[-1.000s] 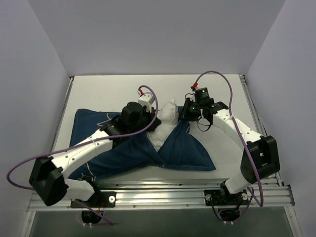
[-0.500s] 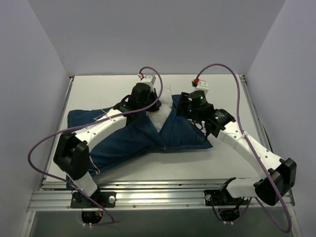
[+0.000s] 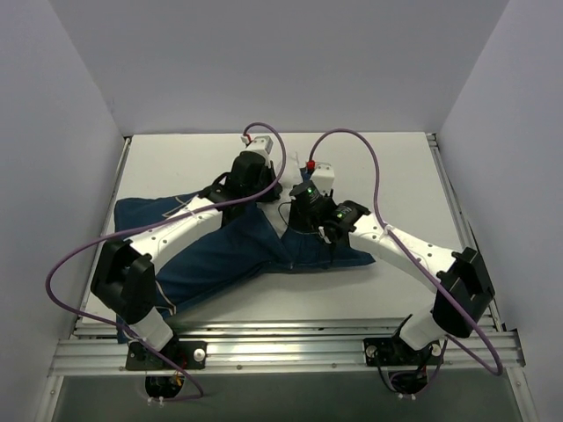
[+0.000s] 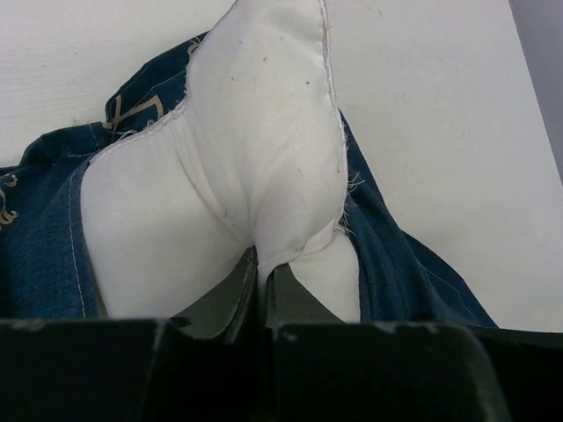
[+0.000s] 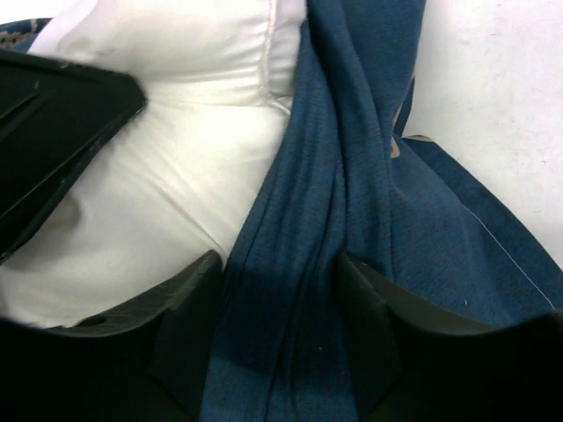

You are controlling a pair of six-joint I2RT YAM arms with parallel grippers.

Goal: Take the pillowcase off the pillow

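Item: pillow, 1 white corner bared at frame centre on the desk and pinched tight in the left pincer, the rest inside the navy pillowcase spreading lower left; right pincer half-wide astride a pillowcase fold, not gripping; removal judged barely begun.

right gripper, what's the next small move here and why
Probably close the right gripper: its jaws stand open astride a bunched fold of the pillowcase, right beside the exposed pillow. The left gripper is pinched shut on the pillow's white fabric, so once the fold is gripped the cover could likely be pulled away.
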